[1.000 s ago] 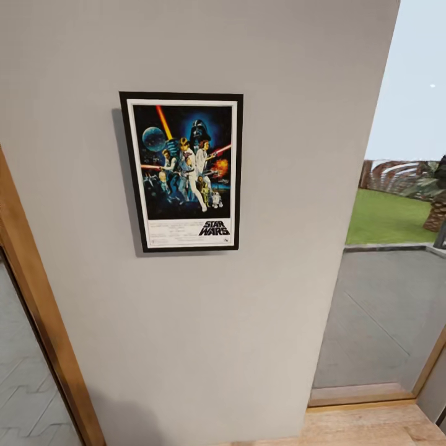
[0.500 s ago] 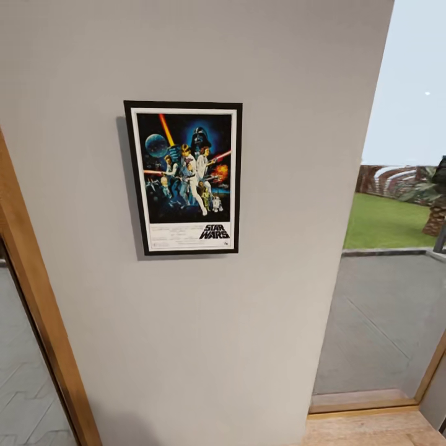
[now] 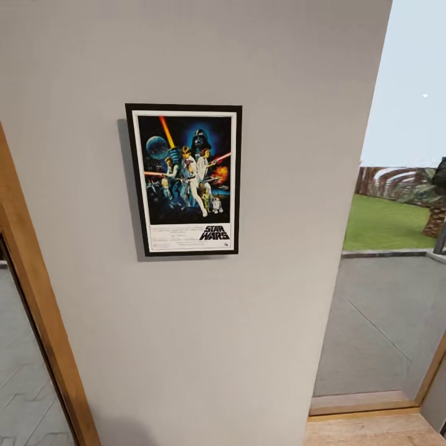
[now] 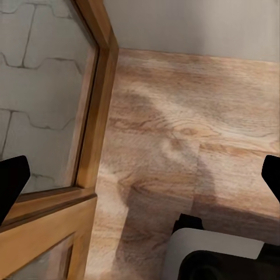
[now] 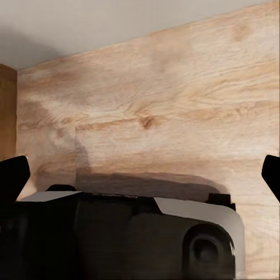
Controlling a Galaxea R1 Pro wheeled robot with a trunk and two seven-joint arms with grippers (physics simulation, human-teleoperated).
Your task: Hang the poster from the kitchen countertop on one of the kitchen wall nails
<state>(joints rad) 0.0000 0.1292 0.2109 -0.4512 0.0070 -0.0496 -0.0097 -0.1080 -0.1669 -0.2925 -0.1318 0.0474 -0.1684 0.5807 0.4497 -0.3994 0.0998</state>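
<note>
The poster (image 3: pixel 184 179) hangs flat and upright on the plain light-grey wall (image 3: pixel 266 68), with its black frame, white border and "STAR WARS" logo at the bottom. No nail shows; the frame's top edge covers that spot. The kitchen countertop is out of view. My left gripper (image 4: pixel 140 181) points down at the wooden floor (image 4: pixel 192 122), open, its black fingertips (image 4: pixel 11 178) far apart with nothing between them. My right gripper (image 5: pixel 140 175) also hangs open over the floor (image 5: pixel 163 99), holding nothing.
A wooden door frame (image 3: pixel 37 310) with glass runs along the wall's left side. To the right, a glazed opening (image 3: pixel 384 322) looks onto a grey patio and lawn. My own base (image 5: pixel 116 239) sits low beneath both grippers.
The whole head picture has shifted a little, so the camera moved. The poster stays in place on the wall.
</note>
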